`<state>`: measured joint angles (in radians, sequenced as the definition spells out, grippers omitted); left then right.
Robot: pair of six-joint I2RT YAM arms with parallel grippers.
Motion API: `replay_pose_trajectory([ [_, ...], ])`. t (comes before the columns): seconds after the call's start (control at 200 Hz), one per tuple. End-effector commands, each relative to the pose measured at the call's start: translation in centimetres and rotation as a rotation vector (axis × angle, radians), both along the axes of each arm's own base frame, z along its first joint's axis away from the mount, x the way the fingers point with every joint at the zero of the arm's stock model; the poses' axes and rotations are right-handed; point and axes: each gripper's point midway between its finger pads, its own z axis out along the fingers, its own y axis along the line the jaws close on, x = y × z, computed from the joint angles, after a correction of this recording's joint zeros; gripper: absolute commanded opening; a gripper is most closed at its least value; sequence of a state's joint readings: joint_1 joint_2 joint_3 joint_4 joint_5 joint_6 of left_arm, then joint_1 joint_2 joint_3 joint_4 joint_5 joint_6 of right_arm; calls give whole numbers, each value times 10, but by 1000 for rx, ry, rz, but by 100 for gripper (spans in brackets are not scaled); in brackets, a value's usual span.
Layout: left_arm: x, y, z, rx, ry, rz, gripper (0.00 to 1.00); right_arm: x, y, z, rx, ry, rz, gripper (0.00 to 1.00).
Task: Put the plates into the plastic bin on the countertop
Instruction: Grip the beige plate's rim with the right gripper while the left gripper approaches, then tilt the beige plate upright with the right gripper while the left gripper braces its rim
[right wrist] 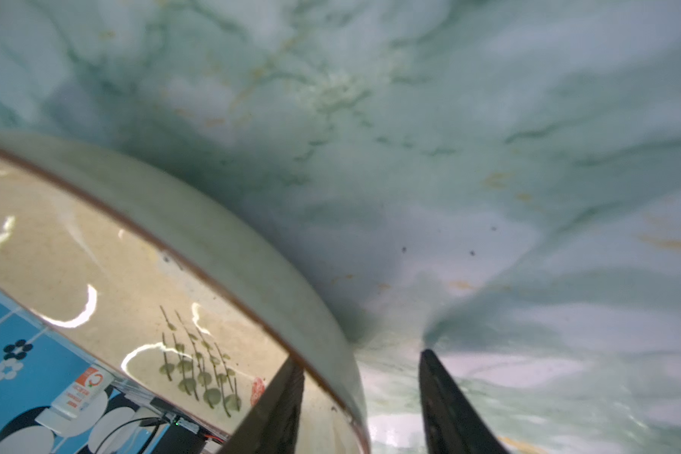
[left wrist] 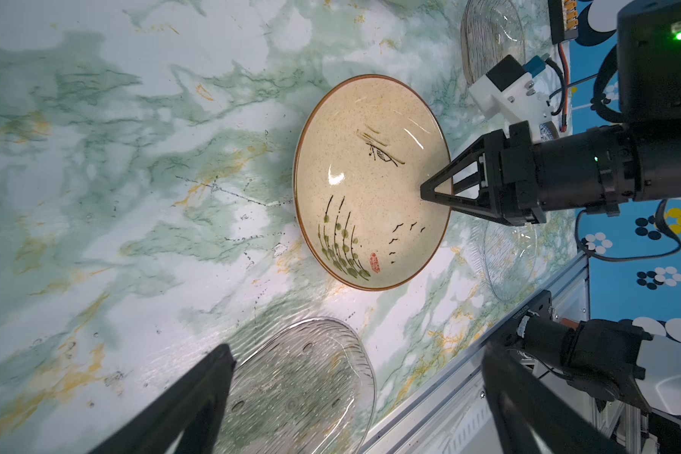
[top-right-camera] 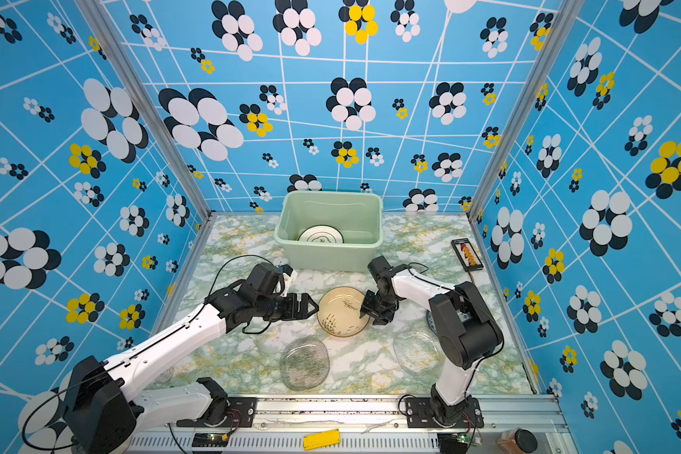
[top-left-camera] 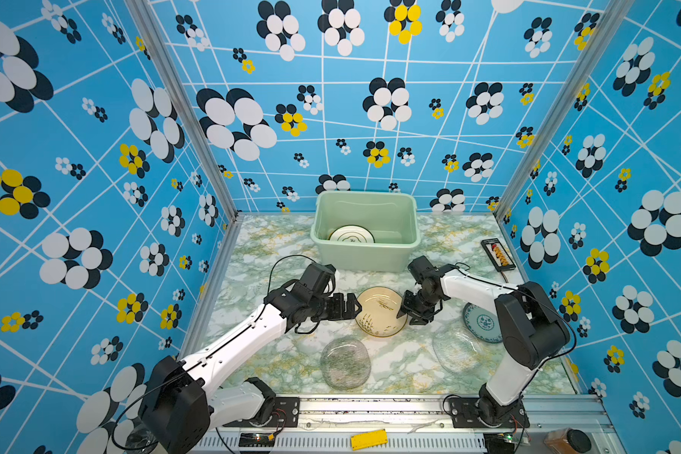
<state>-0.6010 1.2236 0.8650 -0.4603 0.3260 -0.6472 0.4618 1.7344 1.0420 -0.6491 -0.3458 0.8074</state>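
A beige plate with a grass drawing [top-left-camera: 378,314] [top-right-camera: 340,318] [left wrist: 366,188] [right wrist: 95,267] lies mid-countertop [top-left-camera: 276,251]. My right gripper [top-left-camera: 403,314] [top-right-camera: 364,312] [right wrist: 361,357] is open. It straddles the plate's right rim, one finger inside and one outside with a gap. The left gripper [top-left-camera: 352,306] [top-right-camera: 311,306] [left wrist: 356,350] stands open just left of that plate, holding nothing. A smoky glass plate [top-left-camera: 345,363] [left wrist: 291,393], a clear glass plate [top-left-camera: 456,350] and a blue-patterned plate [top-left-camera: 480,322] also rest on the counter. The mint plastic bin [top-left-camera: 366,257] [top-right-camera: 331,259] at the back holds a white dark-rimmed plate [top-left-camera: 350,235].
A small black abacus-like board [top-left-camera: 498,255] lies by the right wall. The blue flowered walls close in the left, back and right sides. A metal rail with a yellow strip [top-left-camera: 369,439] and a brown jar [top-left-camera: 567,440] runs along the front edge.
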Motion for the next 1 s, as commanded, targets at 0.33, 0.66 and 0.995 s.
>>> replay_pose_trajectory([
  [0.33, 16, -15, -25, -175, 15, -2, 99, 16, -9, 13, 256, -140, -155, 62],
  [0.66, 15, -24, -53, -248, 74, -50, 99, 19, 1, 5, 394, -134, -190, 62],
  [0.995, 20, -32, -72, -284, 142, -17, 99, 22, 9, 3, 455, -119, -186, 62],
])
